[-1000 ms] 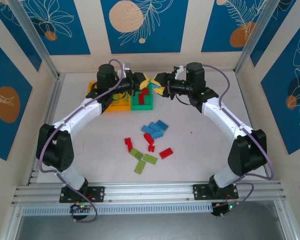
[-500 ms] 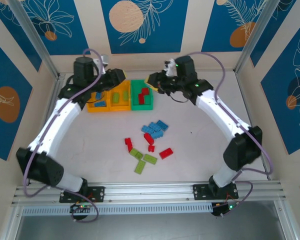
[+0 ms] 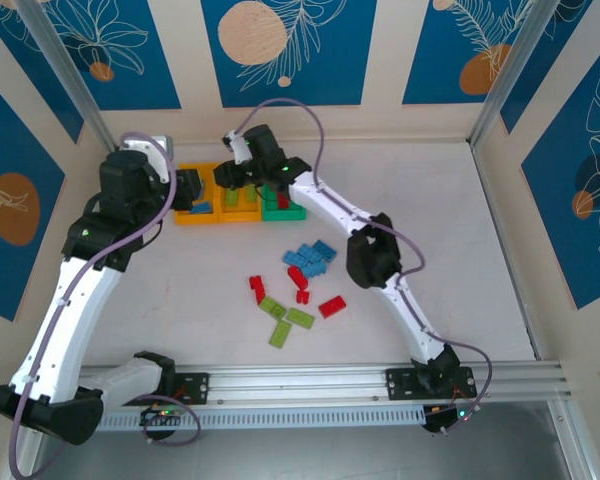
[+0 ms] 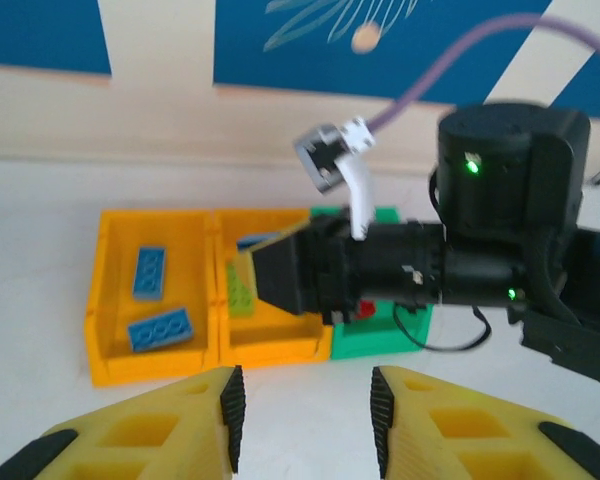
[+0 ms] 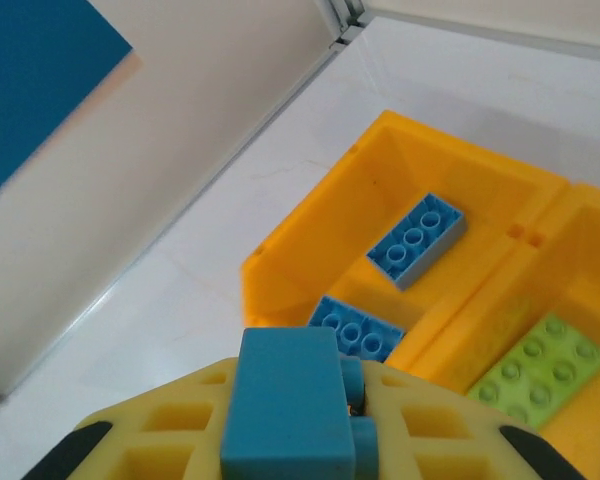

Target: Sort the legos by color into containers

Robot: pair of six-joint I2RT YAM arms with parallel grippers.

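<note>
Blue lego [image 5: 290, 410] sits clamped in the right jaws, near the left orange bin [image 5: 320, 215], where two blue bricks [image 5: 416, 238] lie. Best to centre it over that bin before releasing. The left jaws stand parted, empty.

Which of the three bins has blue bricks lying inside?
The leftmost orange-yellow bin: two blue bricks lie there. The middle bin holds lime green ones, the green bin red ones.

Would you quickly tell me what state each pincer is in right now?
Left pincer: open, nothing between its fingers.
Right pincer: closed, holding a blue lego.
</note>
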